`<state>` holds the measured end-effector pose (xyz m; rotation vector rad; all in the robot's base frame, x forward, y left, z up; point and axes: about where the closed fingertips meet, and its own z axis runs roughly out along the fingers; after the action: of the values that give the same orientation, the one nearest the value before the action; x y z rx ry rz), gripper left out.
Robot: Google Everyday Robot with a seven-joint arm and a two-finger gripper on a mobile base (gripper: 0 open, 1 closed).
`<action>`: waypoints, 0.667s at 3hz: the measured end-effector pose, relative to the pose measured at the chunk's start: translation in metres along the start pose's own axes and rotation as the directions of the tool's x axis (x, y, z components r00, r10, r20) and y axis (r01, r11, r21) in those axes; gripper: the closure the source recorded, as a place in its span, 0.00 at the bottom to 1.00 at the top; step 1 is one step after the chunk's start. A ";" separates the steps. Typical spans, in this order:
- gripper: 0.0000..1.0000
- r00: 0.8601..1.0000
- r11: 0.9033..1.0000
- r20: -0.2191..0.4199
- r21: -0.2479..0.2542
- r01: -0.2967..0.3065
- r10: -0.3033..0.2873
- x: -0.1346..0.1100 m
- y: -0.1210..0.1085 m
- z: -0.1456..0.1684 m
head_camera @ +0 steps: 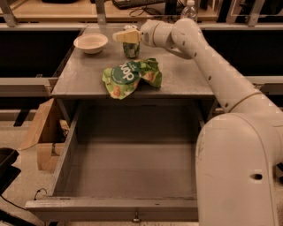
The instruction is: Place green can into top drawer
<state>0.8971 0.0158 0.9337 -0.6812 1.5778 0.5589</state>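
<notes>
The green can [131, 49] stands upright on the far part of the grey cabinet top [84, 75], behind the green snack bag. My gripper [125, 36] reaches in from the right and sits at the can's top, covering its upper end. The top drawer [128, 170] is pulled fully open below the cabinet top; its flat grey bottom is bare, and a small knob [136, 217] shows on its front panel.
A crumpled green snack bag [131, 77] lies at the front edge of the cabinet top. A pale bowl [90, 43] sits at its far left. A clear water bottle [189, 9] stands behind the arm. A cardboard box [42, 132] sits on the floor, left of the drawer.
</notes>
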 end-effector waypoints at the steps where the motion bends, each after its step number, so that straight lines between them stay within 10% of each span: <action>1: 0.00 1.000 1.000 0.010 0.018 -0.007 0.007 0.011 -0.006 0.019; 2: 0.18 0.999 0.999 -0.030 0.048 0.017 -0.015 0.024 -0.010 0.035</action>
<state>0.9271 0.0308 0.9058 -0.6674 1.6069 0.4990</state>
